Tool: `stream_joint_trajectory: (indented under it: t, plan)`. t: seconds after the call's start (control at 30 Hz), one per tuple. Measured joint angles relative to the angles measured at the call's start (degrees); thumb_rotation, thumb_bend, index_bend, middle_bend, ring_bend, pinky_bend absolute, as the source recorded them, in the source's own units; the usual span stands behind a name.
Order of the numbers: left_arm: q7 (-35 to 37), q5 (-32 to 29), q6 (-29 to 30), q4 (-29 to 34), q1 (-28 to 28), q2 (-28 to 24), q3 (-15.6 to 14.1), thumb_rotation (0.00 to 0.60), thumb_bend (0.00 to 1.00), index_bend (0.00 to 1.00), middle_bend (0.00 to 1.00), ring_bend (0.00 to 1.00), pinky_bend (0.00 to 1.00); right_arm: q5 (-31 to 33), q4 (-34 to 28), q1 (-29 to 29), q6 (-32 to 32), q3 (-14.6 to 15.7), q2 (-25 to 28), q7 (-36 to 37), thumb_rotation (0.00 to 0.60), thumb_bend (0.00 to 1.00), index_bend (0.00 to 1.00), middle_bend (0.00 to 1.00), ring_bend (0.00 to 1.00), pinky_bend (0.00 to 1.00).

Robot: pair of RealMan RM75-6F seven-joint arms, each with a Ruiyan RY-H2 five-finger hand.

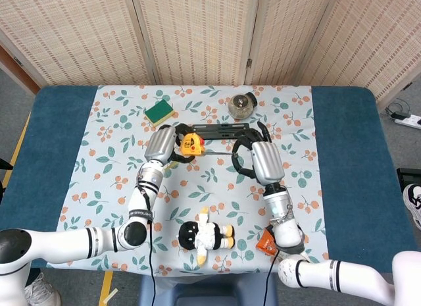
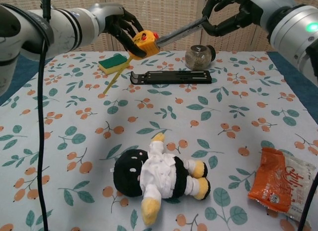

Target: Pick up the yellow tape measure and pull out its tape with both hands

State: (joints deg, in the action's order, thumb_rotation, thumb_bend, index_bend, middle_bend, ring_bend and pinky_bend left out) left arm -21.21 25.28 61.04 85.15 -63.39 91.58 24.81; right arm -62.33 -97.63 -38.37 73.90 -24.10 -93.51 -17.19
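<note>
Two hands share the load at this moment. Furthest left, the left hand [image 2: 121,28] holds the yellow tape measure [image 2: 140,43] clear above the surface [image 2: 59,156], fingers [image 2: 130,23] wrapped around the case; a yellow wrist strap [image 2: 115,77] hangs from it toward the cloth. From the case, the tape [image 2: 180,31] runs rightward and upward as a thin extended blade to the right hand [image 2: 232,13], whose fingers are closed on the far end of the blade.

Handling judgement: the case is rigid and compact, so a full wrap around its body is the secure hold. The blade is thin, springy and smooth; it is best pinched at or just behind the end hook. Expect spring tension to pull the blade back if either grip loosens, and avoid bending it sideways, which would kink it.

Below lie a black bar-shaped stand [image 2: 171,77], a green sponge [image 2: 113,63] and a glass jar [image 2: 197,57].
</note>
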Motion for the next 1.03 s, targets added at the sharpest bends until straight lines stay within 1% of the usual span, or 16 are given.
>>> stream_joint_trajectory:
  t: [0.13,0.43,0.73,1.03]
  plan:
    - [1.6,2.2,-2.6,-3.1,1.9,-0.1,-2.0,0.600,0.40,0.68,0.62,0.51,0.18,0.1,-3.0,2.0,0.2,-0.3,4.4,1.8,0.600,0.68,0.68,0.32,0.21,0.00]
    - [5.9,7.7,-6.5,-9.6,6.1,-0.1,-5.1,0.600,0.40,0.68,0.62,0.50,0.17,-0.2,-8.8,7.7,1.2,-0.8,14.8,7.4,0.600,0.68,0.68,0.32,0.21,0.00]
    - [8.3,10.4,-9.4,-14.5,9.0,-0.2,-6.8,0.600,0.40,0.68,0.62,0.50,0.16,-1.7,-11.3,14.3,2.6,-0.8,24.2,17.7,0.600,0.68,0.68,0.32,0.21,0.00]
    - [9.8,12.4,-11.1,-17.7,11.2,-0.2,-7.3,0.600,0.40,0.69,0.62,0.50,0.16,-3.0,-11.5,19.4,3.5,-0.8,30.8,26.9,0.600,0.68,0.68,0.32,0.21,0.00]
